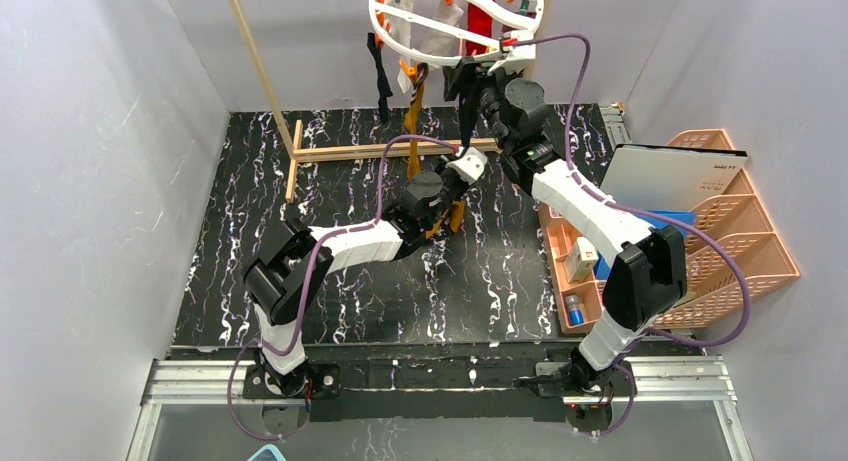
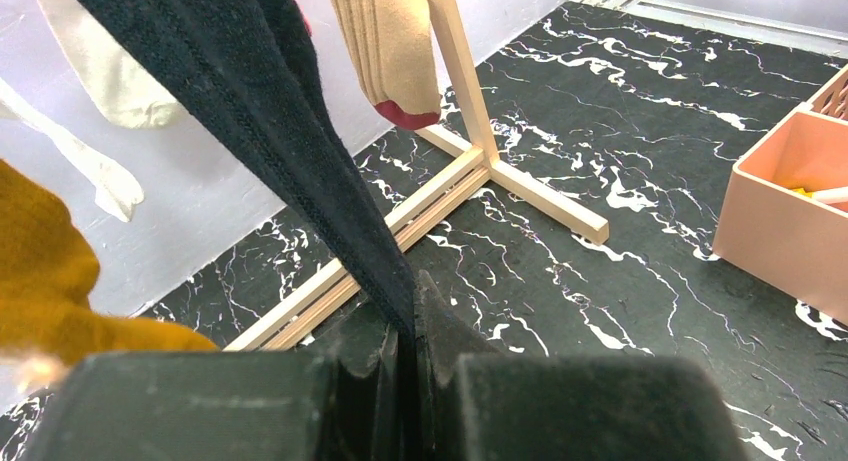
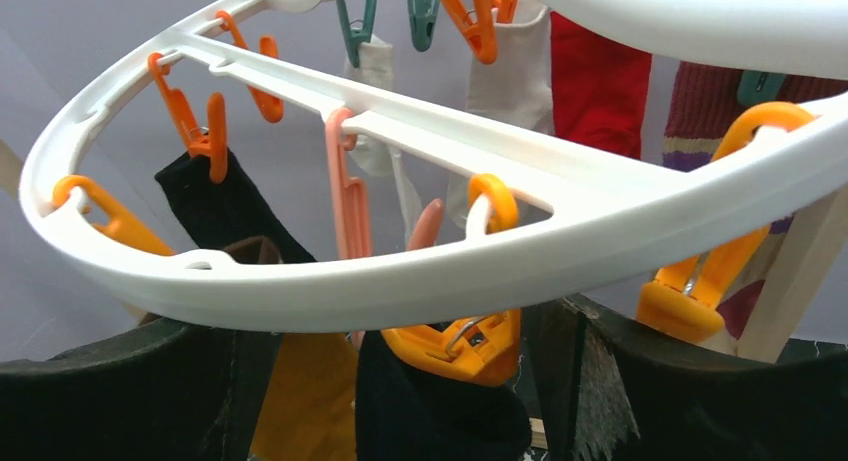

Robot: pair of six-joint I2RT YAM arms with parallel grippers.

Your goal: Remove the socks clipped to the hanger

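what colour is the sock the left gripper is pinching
Black. The sock pinched by the left gripper shows best in the left wrist view.

Open marbled table (image 1: pixel 240 211) at the left, wooden frame (image 1: pixel 395 150) barring the far middle, hanger (image 1: pixel 456 19) and dangling socks (image 1: pixel 412 121) crowding above it, black sock (image 2: pixel 280 131) taut across the centre, pink baskets (image 1: pixel 745 246) blocking the right side, walls (image 1: pixel 100 181) close around

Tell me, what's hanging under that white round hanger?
Under the hanger, orange and teal clips hold a black sock, mustard sock, white sock, red sock and striped sock. The hanger covers the last two's tops.
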